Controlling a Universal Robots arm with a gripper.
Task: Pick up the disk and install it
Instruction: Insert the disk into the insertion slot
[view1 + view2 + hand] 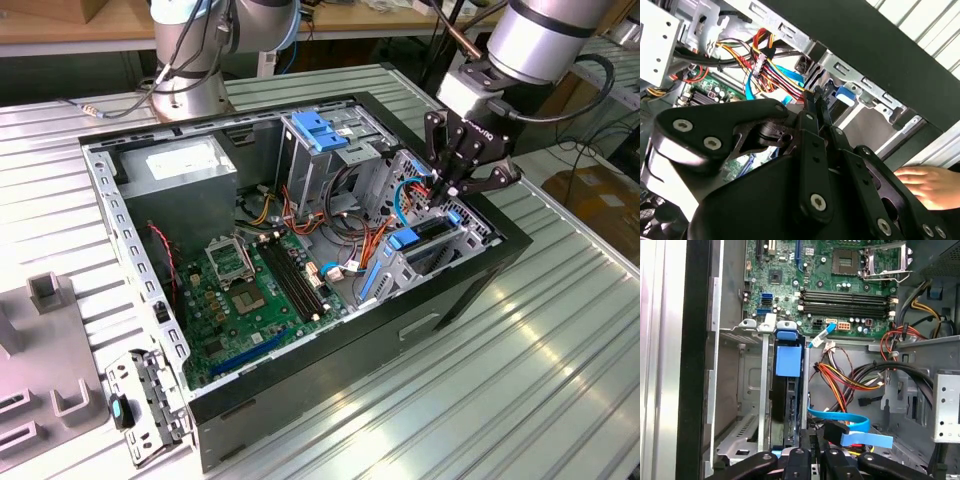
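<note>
Your gripper (pixel 447 192) hovers over the drive bay at the computer case's (pixel 480 290) right end in the exterior view, fingers nearly closed, gripping something thin; the disk (pixel 788 390) sits upright in the bay.

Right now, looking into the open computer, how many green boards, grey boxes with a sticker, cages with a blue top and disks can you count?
green circuit board: 1
grey metal box with a white sticker: 1
metal cage with a blue top: 1
disk in its blue carrier, standing in a bay: 1
Total: 4
</note>
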